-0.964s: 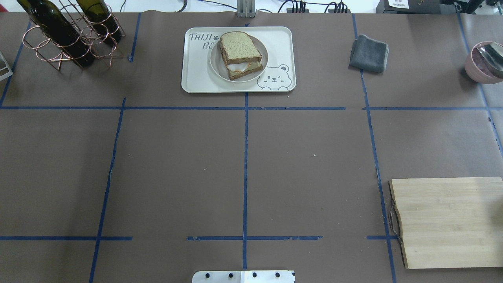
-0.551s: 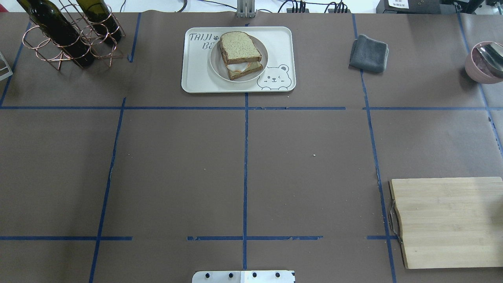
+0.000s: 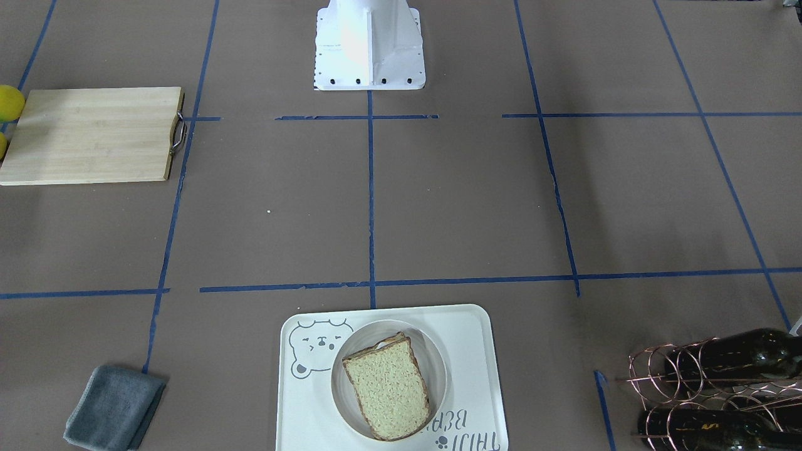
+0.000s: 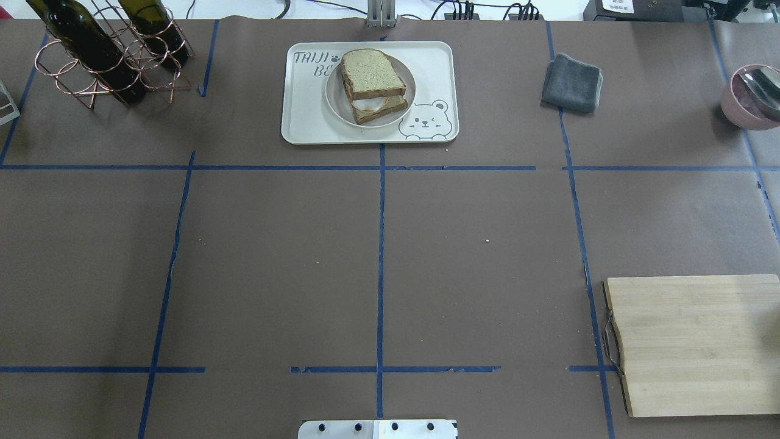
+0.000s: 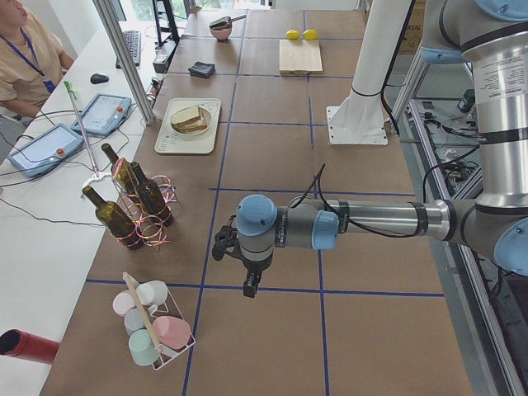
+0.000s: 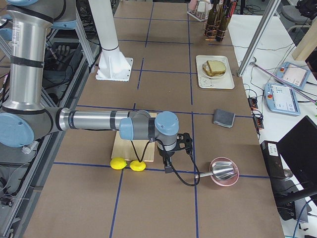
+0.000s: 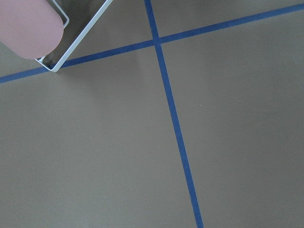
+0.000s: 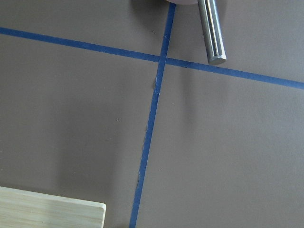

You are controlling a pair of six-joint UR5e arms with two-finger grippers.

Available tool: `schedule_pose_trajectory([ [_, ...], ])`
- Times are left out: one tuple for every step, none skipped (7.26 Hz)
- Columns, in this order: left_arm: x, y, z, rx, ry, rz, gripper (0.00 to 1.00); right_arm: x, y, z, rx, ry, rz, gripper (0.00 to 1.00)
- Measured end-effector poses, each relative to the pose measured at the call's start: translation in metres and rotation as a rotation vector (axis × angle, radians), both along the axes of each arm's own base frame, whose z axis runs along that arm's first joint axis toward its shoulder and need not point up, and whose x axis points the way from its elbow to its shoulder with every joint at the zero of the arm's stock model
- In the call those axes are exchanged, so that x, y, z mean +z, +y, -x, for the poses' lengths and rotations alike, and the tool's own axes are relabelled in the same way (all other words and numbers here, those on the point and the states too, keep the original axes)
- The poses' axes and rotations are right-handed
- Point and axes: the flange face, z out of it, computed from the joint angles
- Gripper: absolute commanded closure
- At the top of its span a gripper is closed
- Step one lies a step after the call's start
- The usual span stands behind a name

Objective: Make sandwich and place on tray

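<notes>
Sandwich [image 4: 373, 78] sat unmoved on plate [image 4: 334, 101] in tray [image 4: 304, 117], task prob. done; left fingers [image 5: 249, 285], right fingers [image 6: 168, 167] apart or together: couldn't tell

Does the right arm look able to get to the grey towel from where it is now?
Probably yes. The right hand hangs between the cutting board and the pink bowl, and the grey towel lies alone further along the table, with nothing standing between them.

This is a robotics lab. Blue tape [image 4: 381, 244] grids the paper-covered tabletop [image 4: 274, 244]; a teach pendant [image 5: 101, 114] lies alongside.
</notes>
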Motion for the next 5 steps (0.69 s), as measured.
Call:
schedule_pose_trajectory([
  [0.0011,0.0002,-0.0001,-0.001,0.001,0.003,0.0,0.0009,0.0008,0.0,0.0,0.0,0.002,0.0],
  [0.0021,0.0004,-0.0001,-0.002,0.001,0.005,0.0,0.0019,0.0016,0.0,0.001,-0.001,0.004,0.0],
  [0.0035,0.0006,0.0,-0.003,0.0,0.009,0.0,0.0022,0.0016,0.0,0.002,0.0,0.005,0.0],
  [0.0043,0.0007,0.0,-0.003,0.0,0.011,0.0,0.002,0.001,0.0,0.003,0.0,0.004,0.0],
  [0.004,0.0007,0.0,-0.004,0.0,0.011,0.0,0.0019,0.0007,-0.0001,0.004,0.001,0.005,0.0],
])
